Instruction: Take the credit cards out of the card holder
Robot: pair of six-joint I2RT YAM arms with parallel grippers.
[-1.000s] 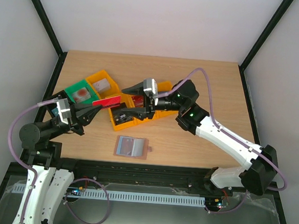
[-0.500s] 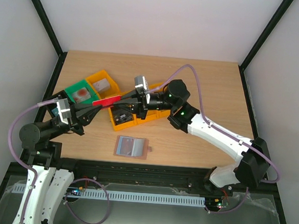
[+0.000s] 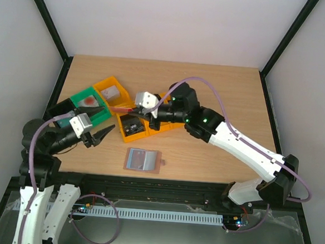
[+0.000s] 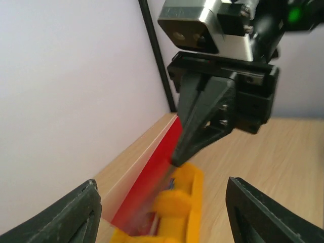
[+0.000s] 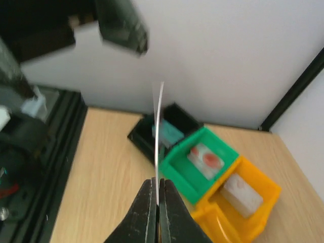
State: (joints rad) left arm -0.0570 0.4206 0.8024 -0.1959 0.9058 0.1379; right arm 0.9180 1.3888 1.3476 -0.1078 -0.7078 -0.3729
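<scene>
My right gripper (image 5: 158, 183) pinches a thin red plastic card (image 4: 158, 169). My left gripper (image 3: 103, 133), beside the tan folding card holder (image 3: 143, 160), gapes empty.

Plastic on plain wood

My right gripper (image 5: 157, 190) is matt black plastic, and its camera housing (image 4: 202, 25) looks like brushed metal. The red card (image 4: 152, 172) is smooth and glossy, the orange bins (image 3: 102, 85) shiny moulded plastic, the table (image 3: 210, 80) matt pale wood grain.

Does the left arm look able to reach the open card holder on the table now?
Probably yes. The left hand is open and empty, and only table lies between it and the card holder. The right hand, shut on the red card, is over the orange bins, out of the way.
</scene>
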